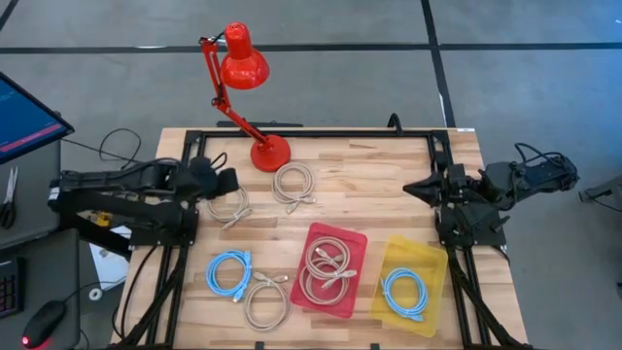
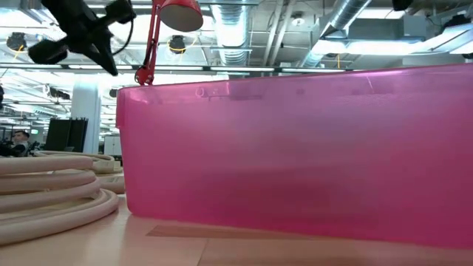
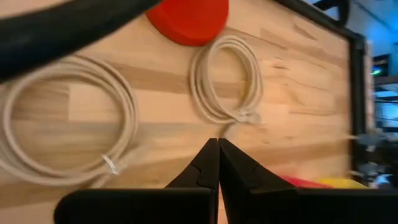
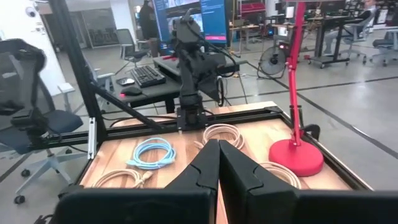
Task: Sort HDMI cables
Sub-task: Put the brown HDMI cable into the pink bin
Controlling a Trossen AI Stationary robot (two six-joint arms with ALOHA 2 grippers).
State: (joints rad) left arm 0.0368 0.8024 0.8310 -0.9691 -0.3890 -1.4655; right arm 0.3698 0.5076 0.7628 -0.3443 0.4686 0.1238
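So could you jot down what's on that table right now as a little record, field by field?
Table: wooden top, black frame
Red bin: two beige cable coils inside
Yellow bin: one blue cable coil inside
Loose on table: blue coil, beige coil beside it, beige coil by lamp, beige coil under the left arm
Lamp: red desk lamp, base at back of table
Left gripper: jaws shut, empty, over the left side
Right gripper: jaws shut, empty, at right edge
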